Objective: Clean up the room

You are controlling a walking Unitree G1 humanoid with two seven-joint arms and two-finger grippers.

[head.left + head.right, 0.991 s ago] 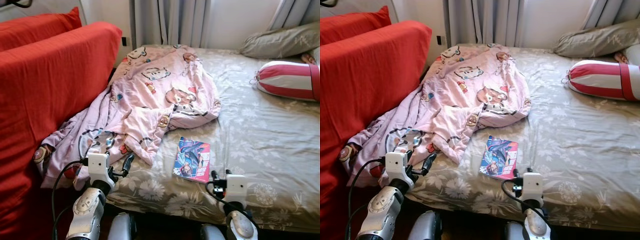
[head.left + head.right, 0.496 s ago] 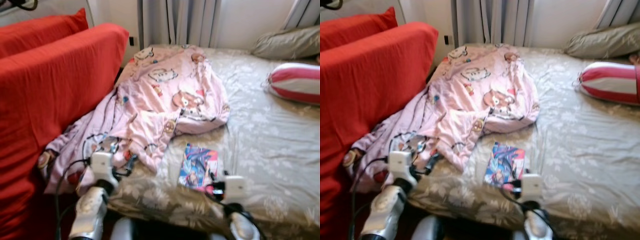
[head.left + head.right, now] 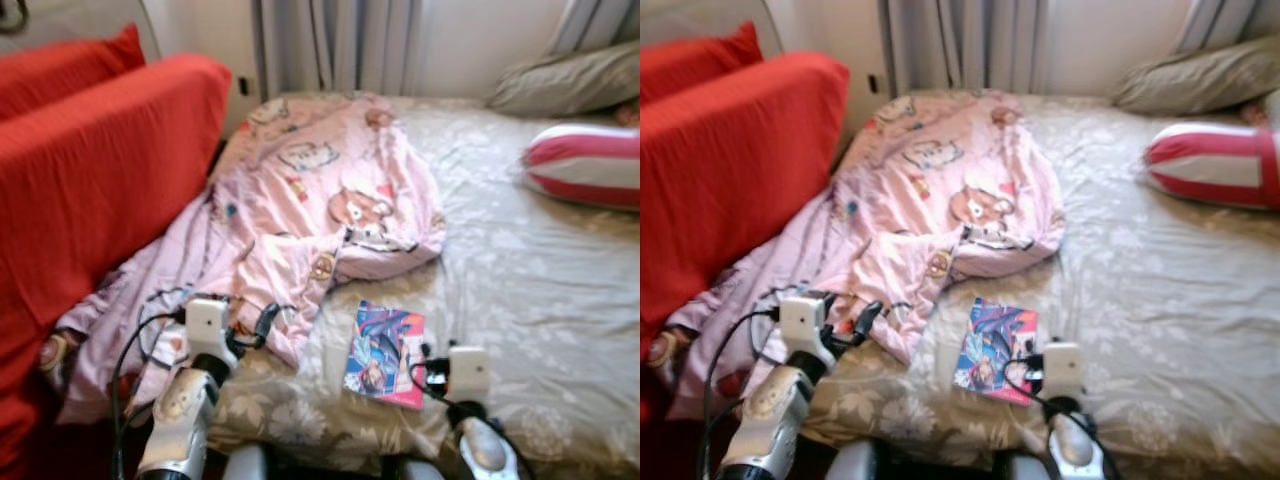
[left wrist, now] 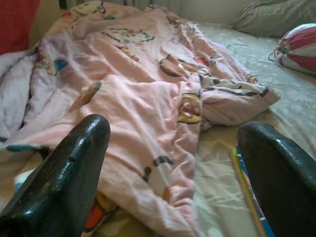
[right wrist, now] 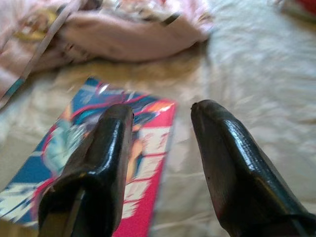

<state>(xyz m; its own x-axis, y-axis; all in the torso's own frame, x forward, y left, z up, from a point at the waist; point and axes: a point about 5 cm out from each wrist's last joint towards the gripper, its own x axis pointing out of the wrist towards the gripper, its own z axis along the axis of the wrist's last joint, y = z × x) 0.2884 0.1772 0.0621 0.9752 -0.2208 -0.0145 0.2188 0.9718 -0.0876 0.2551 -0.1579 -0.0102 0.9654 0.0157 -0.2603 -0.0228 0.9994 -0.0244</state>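
A crumpled pink cartoon-print blanket lies over the left half of the bed and spills off its left side. A colourful comic book lies flat on the sheet near the bed's front edge. My left gripper hovers open at the blanket's near fold, and in the left wrist view the blanket shows between the wide-apart fingers. To the right, at the book's near right corner, my right gripper is open, with the book under its left finger.
A red sofa stands tight against the bed's left side. A red-and-white striped bolster and a grey pillow lie at the far right. Bare grey floral sheet covers the bed's right half. Curtains hang behind.
The head views have swung and stay blurred, so the camera moved. Both arms hold much the same raised pose at the bed's front edge, and nothing has been taken hold of.
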